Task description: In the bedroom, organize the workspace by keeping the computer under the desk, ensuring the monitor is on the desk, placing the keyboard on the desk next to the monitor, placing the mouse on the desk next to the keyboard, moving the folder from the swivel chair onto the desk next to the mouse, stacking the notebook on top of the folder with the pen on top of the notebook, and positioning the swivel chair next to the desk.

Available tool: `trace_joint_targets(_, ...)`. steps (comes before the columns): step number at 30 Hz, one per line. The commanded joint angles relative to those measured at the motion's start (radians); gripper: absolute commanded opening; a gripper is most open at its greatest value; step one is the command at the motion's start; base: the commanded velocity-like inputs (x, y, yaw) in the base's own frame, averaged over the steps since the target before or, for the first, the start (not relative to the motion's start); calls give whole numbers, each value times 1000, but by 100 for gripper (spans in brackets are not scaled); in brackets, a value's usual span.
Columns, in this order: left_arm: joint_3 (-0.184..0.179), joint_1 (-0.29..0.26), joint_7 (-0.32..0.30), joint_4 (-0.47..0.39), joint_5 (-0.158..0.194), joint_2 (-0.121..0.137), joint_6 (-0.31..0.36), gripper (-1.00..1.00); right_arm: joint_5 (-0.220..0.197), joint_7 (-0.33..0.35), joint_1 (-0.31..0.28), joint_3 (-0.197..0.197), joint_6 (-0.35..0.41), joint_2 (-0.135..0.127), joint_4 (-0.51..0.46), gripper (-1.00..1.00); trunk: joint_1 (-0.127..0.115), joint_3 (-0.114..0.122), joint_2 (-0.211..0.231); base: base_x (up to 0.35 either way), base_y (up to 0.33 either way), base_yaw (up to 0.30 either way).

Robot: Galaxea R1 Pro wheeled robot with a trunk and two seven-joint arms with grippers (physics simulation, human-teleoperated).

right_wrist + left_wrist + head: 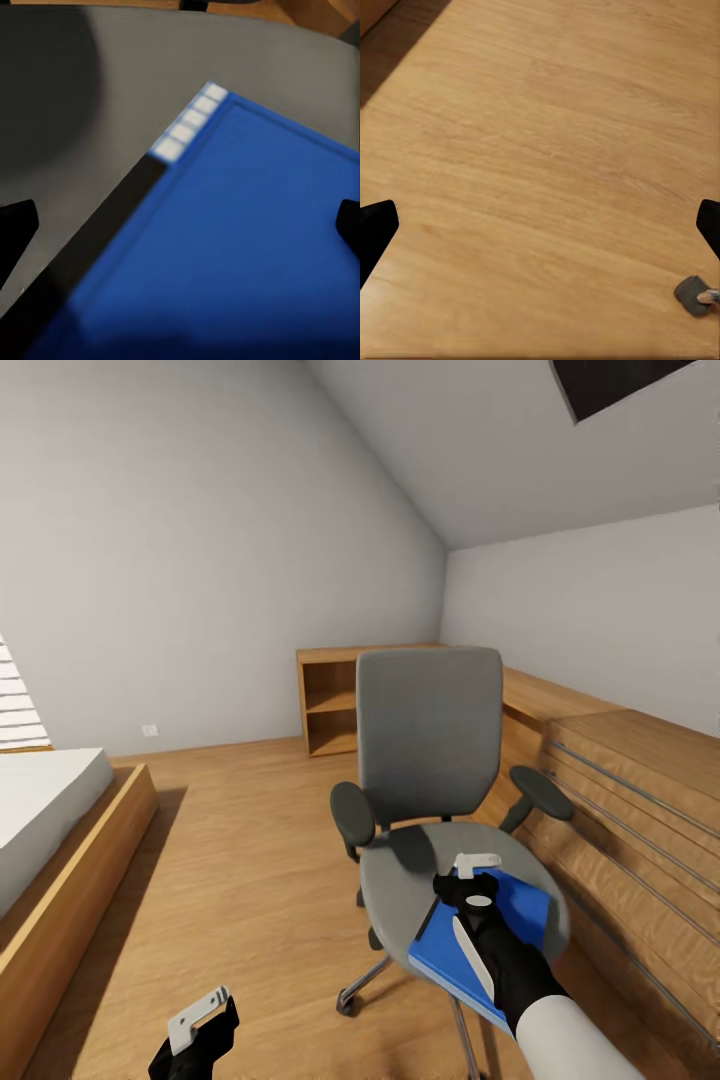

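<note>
Right pincer spread wide, released, hovering directly above folder. Folder flat on chair seat, long axis diagonal, spine on chair's left. Left pincer also released, high over floor, far from chair.

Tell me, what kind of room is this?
Probably a bedroom with a work corner: a bed by the wall, a swivel chair holding a blue folder, and low wooden shelves.
</note>
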Motion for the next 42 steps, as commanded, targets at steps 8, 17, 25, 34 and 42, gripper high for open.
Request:
trace_joint_targets(8, -4, -1, 5, -1, 10, 1, -8, 100, -13, -5, 0, 3, 6, -2, 3, 100, 0, -1, 0, -26, 0, 0)
trace_joint_targets(17, -4, -1, 5, -1, 10, 2, -8, 100, -13, -5, 0, 3, 6, -1, 3, 100, -4, 2, 7, -1, 0, 0)
trace_joint_targets(25, -4, -1, 5, -1, 10, 2, -8, 100, -13, -5, 0, 3, 6, -2, 3, 100, -35, 27, 63, 0, 0, 0)
trace_joint_targets(34, -5, -1, 5, -1, 10, 1, -8, 100, -13, -5, 0, 3, 6, -2, 3, 100, -69, 55, 126, 0, 0, 0)
trace_joint_targets(42, -5, -1, 5, -1, 10, 1, -8, 100, -13, -5, 0, 2, 4, -2, 4, 100, -100, 80, 182, 0, 0, 0)
